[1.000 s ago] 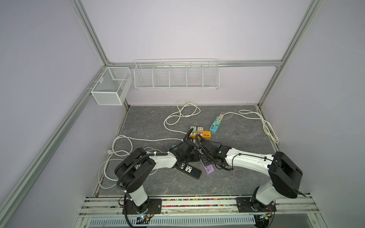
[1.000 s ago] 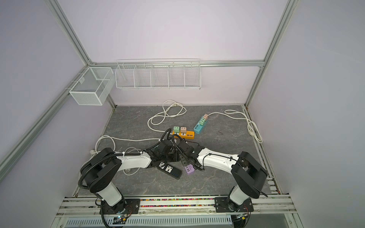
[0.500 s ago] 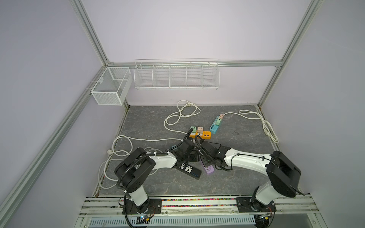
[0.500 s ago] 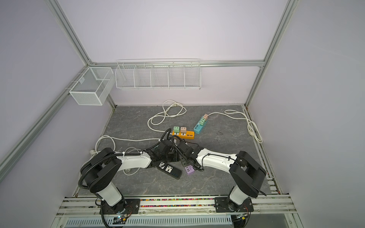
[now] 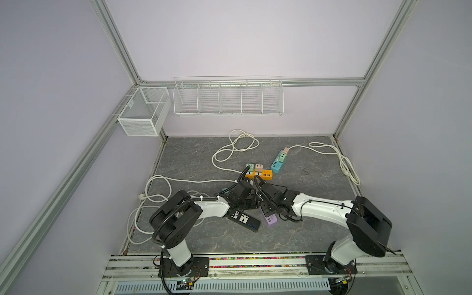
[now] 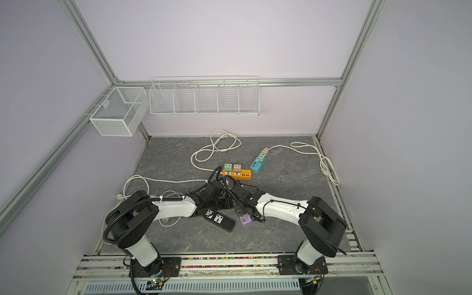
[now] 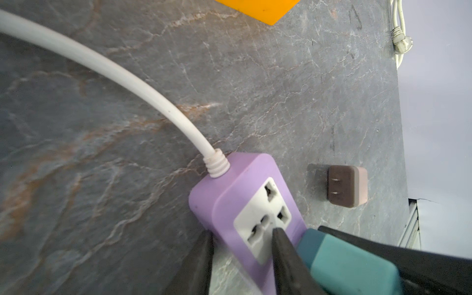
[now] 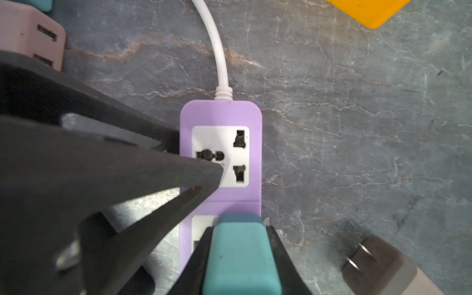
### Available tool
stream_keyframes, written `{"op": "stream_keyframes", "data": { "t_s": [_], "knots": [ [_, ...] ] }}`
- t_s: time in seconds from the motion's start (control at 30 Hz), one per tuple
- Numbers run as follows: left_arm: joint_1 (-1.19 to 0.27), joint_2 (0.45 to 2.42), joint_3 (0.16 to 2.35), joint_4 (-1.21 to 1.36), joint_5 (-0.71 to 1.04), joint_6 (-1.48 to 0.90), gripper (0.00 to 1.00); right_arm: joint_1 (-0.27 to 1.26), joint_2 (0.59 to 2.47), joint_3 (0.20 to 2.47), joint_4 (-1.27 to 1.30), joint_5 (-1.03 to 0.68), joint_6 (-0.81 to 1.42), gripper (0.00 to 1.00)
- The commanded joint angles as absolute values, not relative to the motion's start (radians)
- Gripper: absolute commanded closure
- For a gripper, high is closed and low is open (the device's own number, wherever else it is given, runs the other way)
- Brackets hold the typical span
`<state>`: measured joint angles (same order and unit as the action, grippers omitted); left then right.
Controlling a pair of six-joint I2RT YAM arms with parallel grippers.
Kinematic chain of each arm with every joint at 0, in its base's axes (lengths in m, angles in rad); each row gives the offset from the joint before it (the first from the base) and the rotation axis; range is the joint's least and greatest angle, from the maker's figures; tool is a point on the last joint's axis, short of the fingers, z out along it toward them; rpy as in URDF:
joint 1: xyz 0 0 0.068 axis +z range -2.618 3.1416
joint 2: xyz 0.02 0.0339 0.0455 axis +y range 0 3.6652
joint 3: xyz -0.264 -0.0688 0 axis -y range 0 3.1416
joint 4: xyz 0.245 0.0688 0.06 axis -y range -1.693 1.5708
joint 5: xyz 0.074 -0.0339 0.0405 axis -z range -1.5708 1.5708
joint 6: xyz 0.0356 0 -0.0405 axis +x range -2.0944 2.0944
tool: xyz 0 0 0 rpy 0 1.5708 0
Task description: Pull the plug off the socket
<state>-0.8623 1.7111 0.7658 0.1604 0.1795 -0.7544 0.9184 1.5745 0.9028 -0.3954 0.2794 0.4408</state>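
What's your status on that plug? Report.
Right gripper shut on teal plug, still seated in purple strip. Left gripper straddles strip edge, pinning it. Loose brown plug lies clear.

plug [image 8: 240, 258] sits in power strip [image 8: 221, 115], loose adapter [image 8: 378, 265] beside.

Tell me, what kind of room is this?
Probably a robot test cell, not a home: bare walls in an aluminium frame, two robot arms bolted to a rail, and a stone-look table strewn with coloured power strips.

Lilac walls [image 5: 229, 38], grey marbled floor [image 5: 293, 229], wire baskets [image 5: 228, 98].
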Motion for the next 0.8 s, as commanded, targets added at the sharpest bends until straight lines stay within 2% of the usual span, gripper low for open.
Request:
{"op": "stream_keyframes", "data": {
  "t_s": [0.0, 0.13, 0.43, 0.77],
  "knots": [
    [-0.871, 1.760, 0.749, 0.064, 0.159, -0.753, 0.62, 0.894, 1.536, 0.885, -0.353, 0.246, 0.445, 0.74],
    [-0.871, 1.768, 0.749, 0.065, 0.165, -0.765, 0.62, 0.881, 1.530, 0.885, -0.350, 0.233, 0.448, 0.76],
    [-0.871, 1.773, 0.737, 0.070, 0.152, -0.775, 0.64, 0.960, 1.603, 0.971, -0.437, 0.351, 0.449, 0.77],
    [-0.872, 1.764, 0.729, 0.071, 0.141, -0.781, 0.65, 0.848, 1.511, 0.863, -0.331, 0.198, 0.461, 0.77]
  ]
}}
